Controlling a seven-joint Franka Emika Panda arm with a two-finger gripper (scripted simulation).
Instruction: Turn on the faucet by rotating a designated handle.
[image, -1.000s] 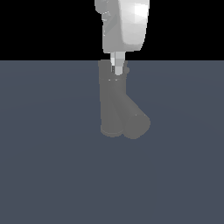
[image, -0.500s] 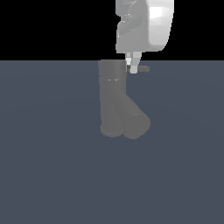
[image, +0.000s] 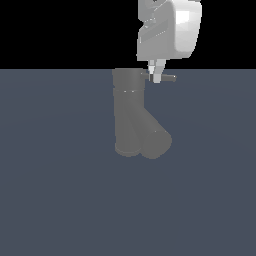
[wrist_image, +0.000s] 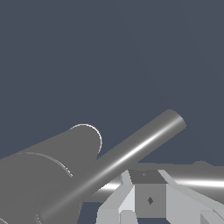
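- Your end effector (image: 155, 75) hangs over the handle (image: 167, 78), fingers nearly together, tips down at the rod; whether they pinch it, you cannot tell.
- The handle juts level from the faucet (image: 128, 112) cap toward the exterior view's right.
- The faucet stands upright on the floor, spout slanting down toward that same side.

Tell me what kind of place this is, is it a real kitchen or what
Not a real kitchen: it looks like a bare simulated test scene. A plain grey faucet stands alone on a flat blue-grey floor under a black backdrop, with only the gripper at its thin handle.
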